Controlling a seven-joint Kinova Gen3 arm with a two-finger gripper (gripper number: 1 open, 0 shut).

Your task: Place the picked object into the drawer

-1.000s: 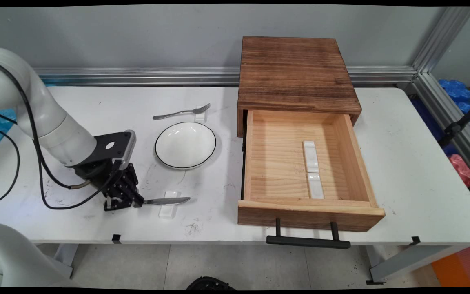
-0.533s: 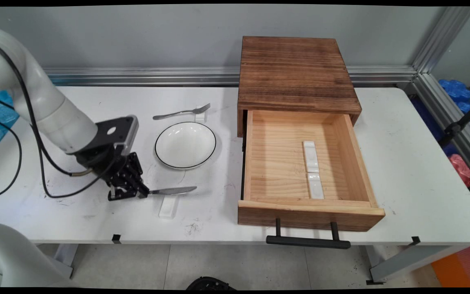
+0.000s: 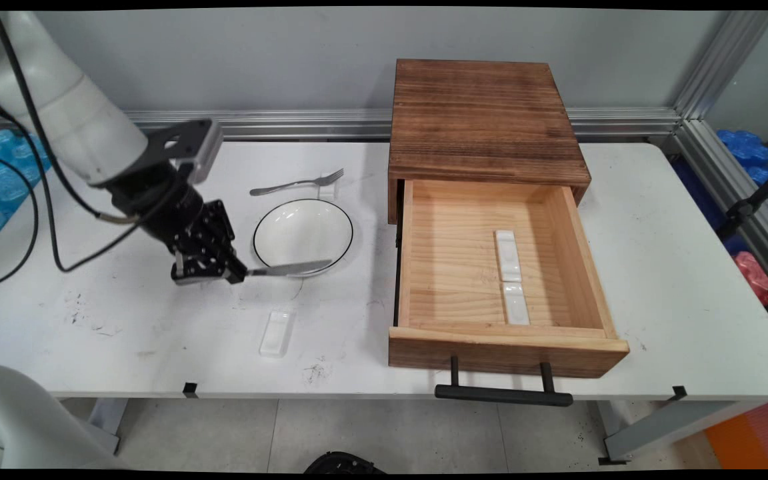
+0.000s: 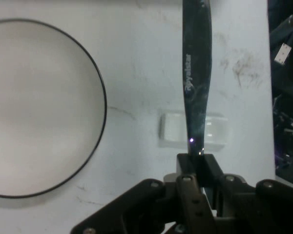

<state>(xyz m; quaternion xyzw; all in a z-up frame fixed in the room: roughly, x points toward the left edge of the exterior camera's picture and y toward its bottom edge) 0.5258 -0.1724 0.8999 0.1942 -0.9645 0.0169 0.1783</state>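
A lab: aluminium framing (image 3: 724,80) around white table (image 3: 677,267).

A silver knife (image 3: 287,269) held level above the table, blade toward the plate (image 3: 303,237).

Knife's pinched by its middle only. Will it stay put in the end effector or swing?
The knife looks like rigid metal, so it shouldn't flex. Its smooth, glossy surface may slip or pivot, since the end effector pinches only the knife's middle and the blade sticks out sideways, unsupported, above the table.
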